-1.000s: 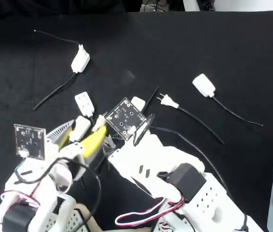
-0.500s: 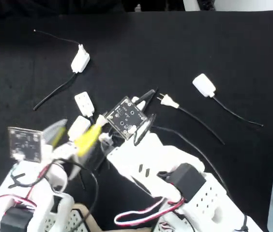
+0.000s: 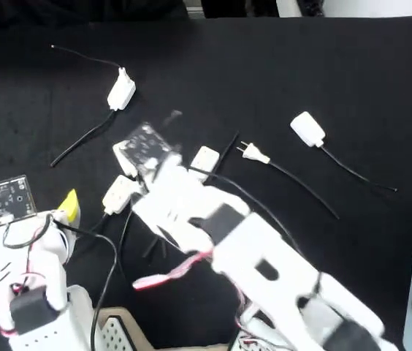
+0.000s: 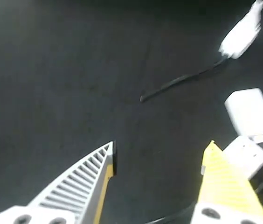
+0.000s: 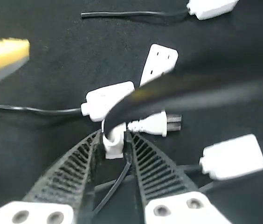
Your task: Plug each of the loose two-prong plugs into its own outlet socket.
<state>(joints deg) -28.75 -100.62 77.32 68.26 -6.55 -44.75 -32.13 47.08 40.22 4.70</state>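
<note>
1. The right gripper [image 5: 113,136] is seen pressed together on a small white plug [image 5: 113,142], with a thin black cord [image 5: 110,186] running back between the fingers.
2. A loose two-prong plug [image 5: 155,124] is found lying flat on the black table [image 3: 337,66], just beside the pinched one, its prongs pointed away from it.
3. An outlet socket [image 5: 160,62] is seen near that plug with its slots facing up, and a corded white block [image 5: 109,101] is laid beside it.
4. The left gripper [image 4: 159,161] is held spread wide over the table, with a white square block [image 4: 248,112] near its yellow finger [image 4: 222,182].
5. From the high view, a second two-prong plug [image 3: 253,152] is spotted well apart from the right arm's tip, and a far white block [image 3: 307,129] is seen beyond it.
</note>
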